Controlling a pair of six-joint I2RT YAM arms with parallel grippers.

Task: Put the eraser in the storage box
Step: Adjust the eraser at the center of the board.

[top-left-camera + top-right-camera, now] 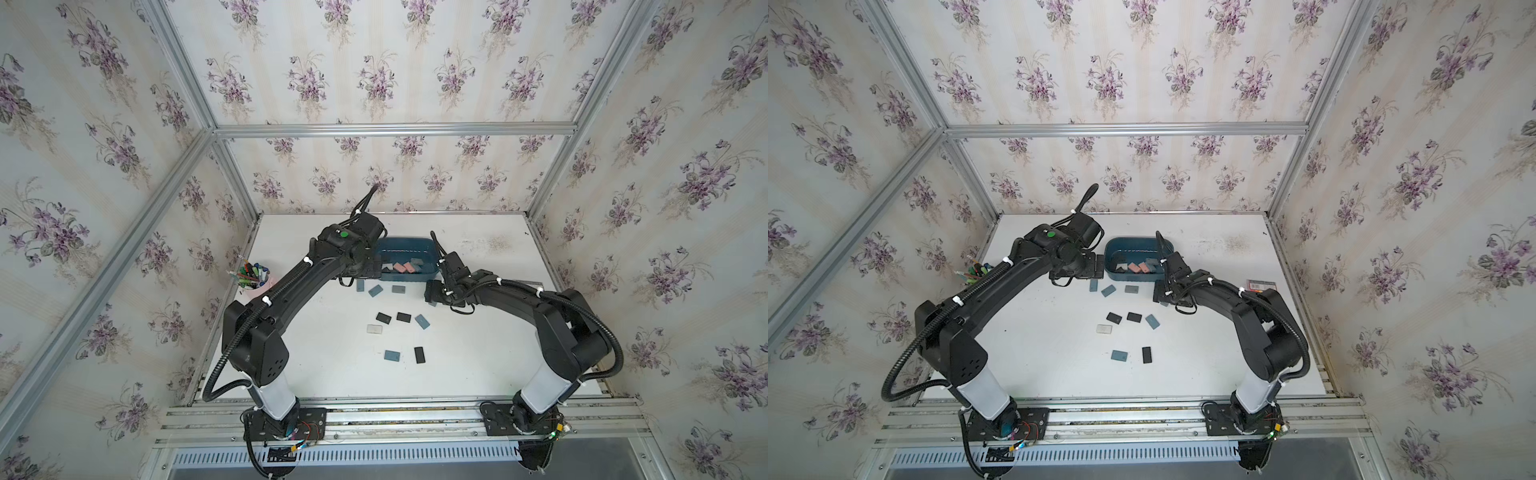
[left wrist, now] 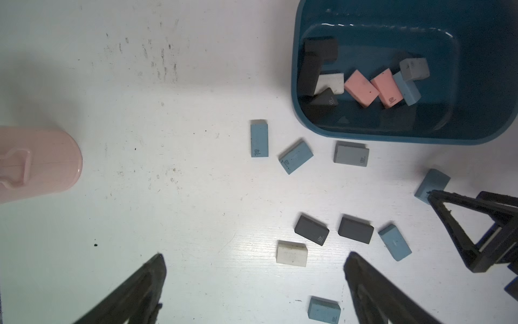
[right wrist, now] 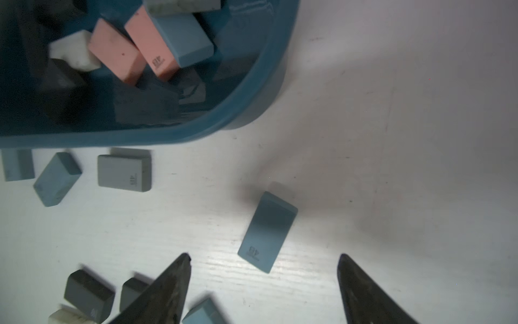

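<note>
Eraser, slate blue and marked 4B, lay flat on the white table just outside the storage box, off its near right corner. At the far left stood a pink pen cup full of pens. Right of it the left gripper hovered above the table beside the box's left end, its fingers spread wide and holding nothing. The teal box held 2 pink erasers among black, white, grey and blue ones. In front of it lay a row of 3 loose erasers, and nearer the robot 6 more in black, blue and white. At the right, the right gripper hung low over the eraser, fingers apart, 1 on each side of its near end, with bare table showing between it and each tip in the right wrist view.
</note>
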